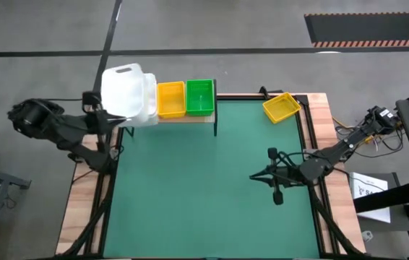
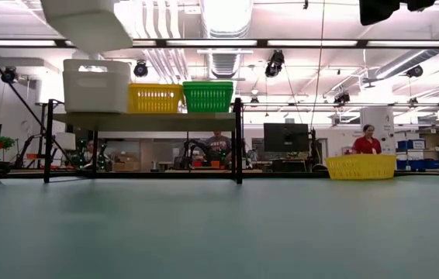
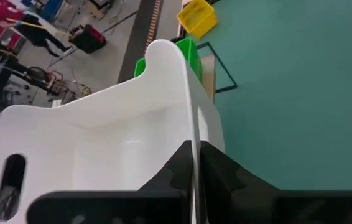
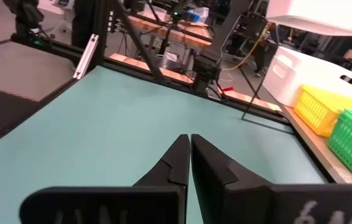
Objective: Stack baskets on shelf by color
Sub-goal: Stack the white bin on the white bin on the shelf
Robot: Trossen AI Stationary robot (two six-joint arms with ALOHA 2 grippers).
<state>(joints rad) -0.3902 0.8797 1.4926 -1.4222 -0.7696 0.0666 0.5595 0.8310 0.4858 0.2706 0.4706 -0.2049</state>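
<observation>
White plastic fills my left wrist view: my left tool (image 3: 196, 163) is pinching the wall of a white basket (image 3: 101, 143), fingers (image 3: 226, 177) closed on either side of the thin rim. From above, my left arm reaches in from the counter's left edge and holds that raised basket (image 1: 123, 88) over the left end of the shelf (image 1: 190, 118), above another white basket (image 1: 147, 108) already sitting there. In the low view the held basket (image 2: 88, 23) hangs tilted above the seated white one (image 2: 95, 87), not touching it. Beside the seated one on the shelf stand a yellow basket (image 1: 170, 99) and a green basket (image 1: 199, 97), side by side. A second yellow basket (image 1: 281, 107) sits alone on the counter (image 1: 204, 188) near its far right corner, well apart from the shelf. My right arm waits well above the counter's right side, its tool (image 4: 190, 163) with fingers pressed together, holding nothing. Beyond the counter a person (image 2: 368, 141) in red stands in the room
</observation>
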